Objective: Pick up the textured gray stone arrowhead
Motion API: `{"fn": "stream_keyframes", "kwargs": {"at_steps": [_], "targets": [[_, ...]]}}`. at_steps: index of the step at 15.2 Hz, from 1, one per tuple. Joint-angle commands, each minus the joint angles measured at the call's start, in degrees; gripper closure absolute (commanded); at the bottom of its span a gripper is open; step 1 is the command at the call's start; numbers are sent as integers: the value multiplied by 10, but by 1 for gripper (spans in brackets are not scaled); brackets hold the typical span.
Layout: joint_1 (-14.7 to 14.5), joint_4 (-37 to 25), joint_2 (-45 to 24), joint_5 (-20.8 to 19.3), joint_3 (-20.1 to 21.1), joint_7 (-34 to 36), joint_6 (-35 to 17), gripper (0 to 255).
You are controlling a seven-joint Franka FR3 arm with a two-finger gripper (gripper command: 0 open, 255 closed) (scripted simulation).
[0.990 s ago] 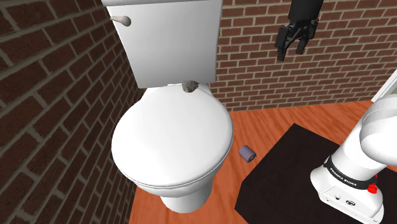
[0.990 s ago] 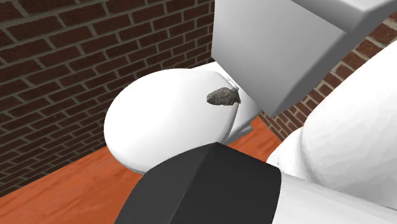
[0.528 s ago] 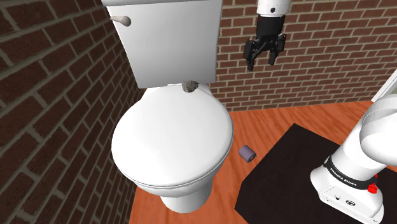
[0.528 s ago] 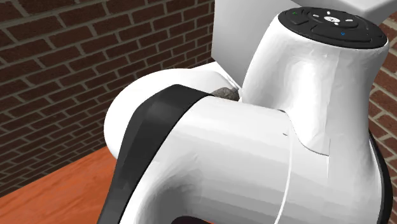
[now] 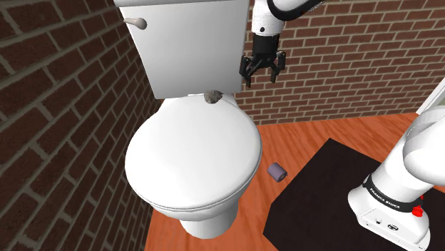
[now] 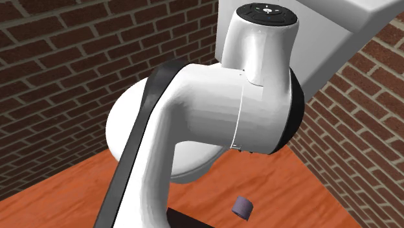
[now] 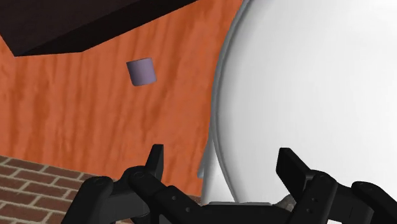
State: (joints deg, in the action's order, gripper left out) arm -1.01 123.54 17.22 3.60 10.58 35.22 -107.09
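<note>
Tool (image 5: 260,75), wide and empty, has swung in from the shoulder view's right, now near the gray arrowhead (image 5: 212,96) on the back edge of the toilet lid (image 5: 192,153). Lowering onto it remains.

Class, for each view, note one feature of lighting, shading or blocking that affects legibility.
Shoulder view: even light; the grey arrowhead stands dark against the white toilet lid, the open gripper against the brick wall. Second exterior view: the arm, up close, blocks much of the lid. Wrist view: the lid reads flat white, barely shaded.
</note>
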Motion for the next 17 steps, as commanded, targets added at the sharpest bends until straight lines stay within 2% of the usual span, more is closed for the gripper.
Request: {"fn": "stream_keyframes", "kwargs": {"at_steps": [1,8,15,17], "targets": [[1,-22,-40,-3,11,29,-21,0],[-4,-135,-193,-35,34,127,-65,0],[-26,-295,-354,-76,32,213,-71,0],[-30,-309,-373,-80,30,221,-76,0]]}}
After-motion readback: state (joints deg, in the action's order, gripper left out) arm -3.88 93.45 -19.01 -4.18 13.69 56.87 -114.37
